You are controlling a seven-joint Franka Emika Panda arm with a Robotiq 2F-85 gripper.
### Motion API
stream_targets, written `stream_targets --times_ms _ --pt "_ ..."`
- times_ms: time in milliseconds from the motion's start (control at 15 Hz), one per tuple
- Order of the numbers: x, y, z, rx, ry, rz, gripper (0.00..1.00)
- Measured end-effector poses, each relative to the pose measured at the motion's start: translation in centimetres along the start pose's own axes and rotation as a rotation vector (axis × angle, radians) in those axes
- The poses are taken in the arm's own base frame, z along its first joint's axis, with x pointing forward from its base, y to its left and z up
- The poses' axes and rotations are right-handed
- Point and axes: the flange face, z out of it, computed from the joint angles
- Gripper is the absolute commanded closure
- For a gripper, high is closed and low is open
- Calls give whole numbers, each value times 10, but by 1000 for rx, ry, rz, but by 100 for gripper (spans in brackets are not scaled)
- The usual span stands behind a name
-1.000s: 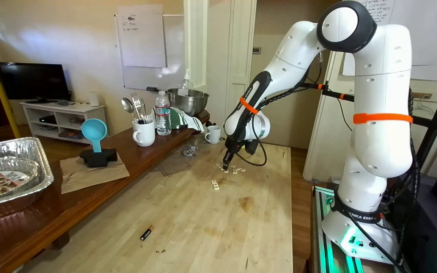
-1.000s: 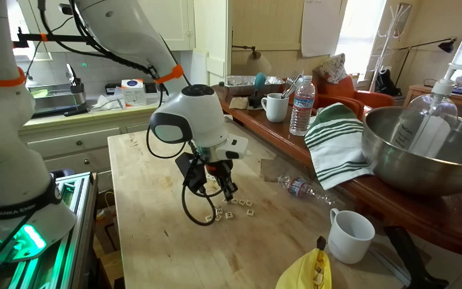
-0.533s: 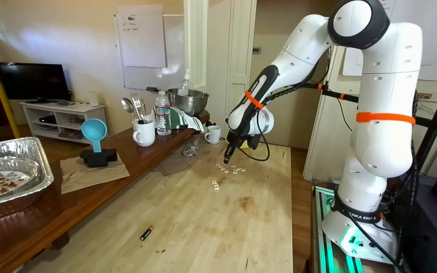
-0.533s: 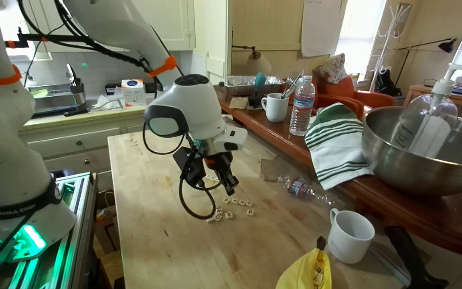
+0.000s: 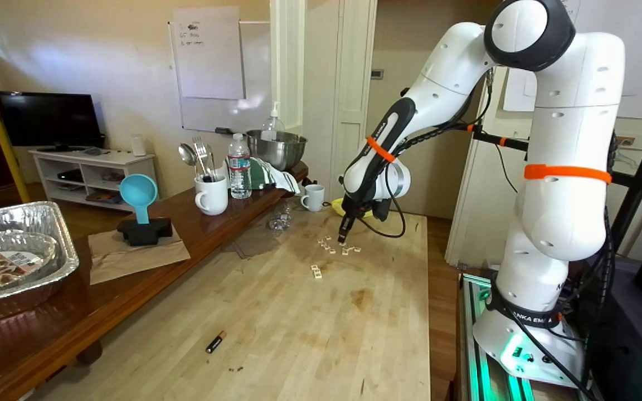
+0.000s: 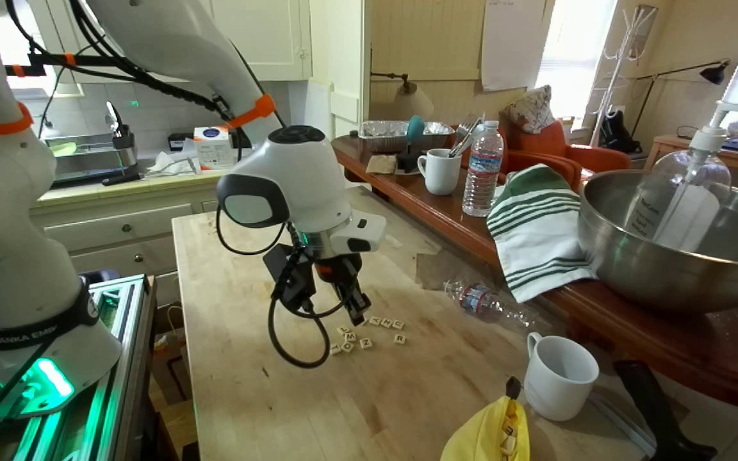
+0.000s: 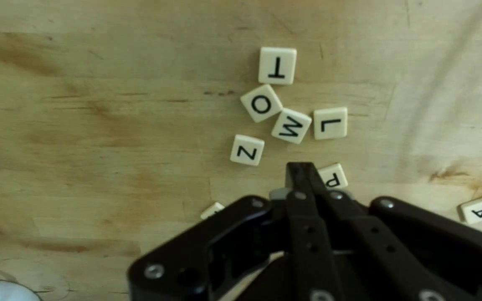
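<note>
Wooden table (image 5: 298, 328): letter tiles (image 7: 292, 126), battery (image 5: 216, 342), white mug (image 6: 549, 389).

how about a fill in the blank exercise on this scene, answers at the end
In the wrist view, the tile nearest the top edge shows the letter ____.
The gripper points down toward a table made of ____.
The pouch near a white mug is coloured ____.
The stripes on the towel beside the metal bowl are ____.
Missing: T; wood; yellow; green.

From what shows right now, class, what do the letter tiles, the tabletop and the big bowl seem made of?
Letter tiles: probably plastic, smooth; even cream colour, rounded corners. Painted wood possible.
Tabletop: wood, seemingly satin; grain and board seams show.
Big bowl: metal, likely steel, satin; grey with soft reflections.
</note>
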Motion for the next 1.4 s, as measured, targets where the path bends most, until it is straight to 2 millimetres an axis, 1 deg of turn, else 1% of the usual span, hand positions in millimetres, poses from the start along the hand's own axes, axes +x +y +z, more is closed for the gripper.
stream_targets --times_ms 267,867,1400 --pt "-6 5 1 -4 -7 4 100" --pt "-9 9 1 -4 -9 -6 100" --pt "-16 3 7 15 -17 4 100"
